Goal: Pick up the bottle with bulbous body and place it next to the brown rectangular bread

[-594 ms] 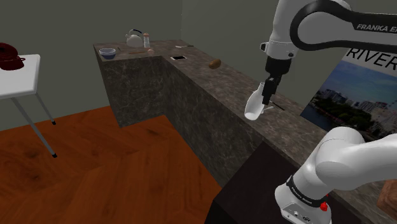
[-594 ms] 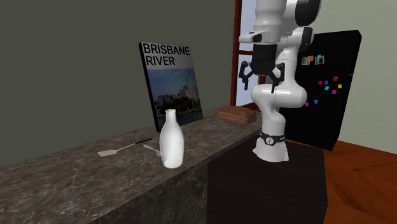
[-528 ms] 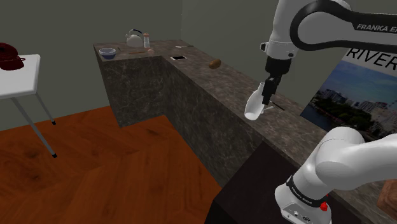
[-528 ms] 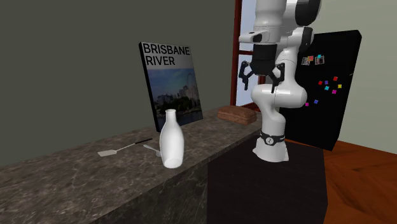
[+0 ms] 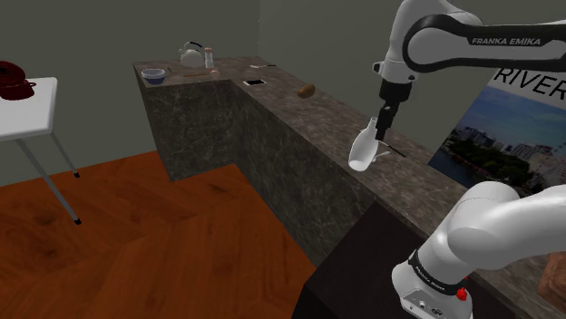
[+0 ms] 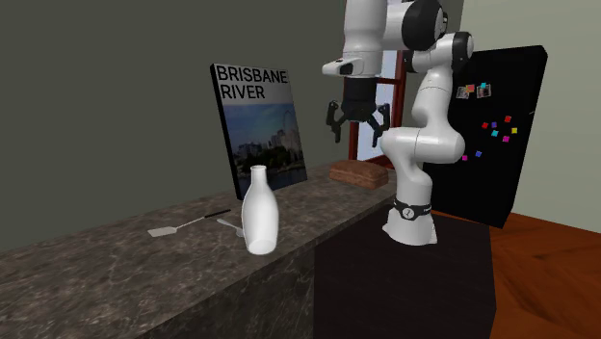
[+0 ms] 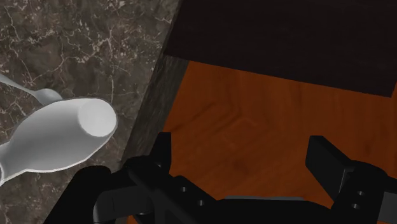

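Dark marbled counter (image 6: 116,260) spread across the second exterior view's lower left, white bottle (image 6: 258,212) stood upright at its front edge, lower centre, brown bread (image 6: 359,173) laid right of centre, black gripper (image 6: 357,130) held higher in frame, fingers spread, nothing clasped.

- A home kitchen: a long counter (image 5: 326,113) of dark marbled stone turns a corner.
- On it: a kettle (image 5: 190,54), a bowl (image 5: 153,75), a spatula (image 6: 178,227), a brown bread (image 6: 358,173).
- A black fridge (image 6: 510,164) carries coloured magnets (image 6: 505,123).
- Wooden floor (image 5: 136,245), and a city poster (image 6: 258,125) against the wall.
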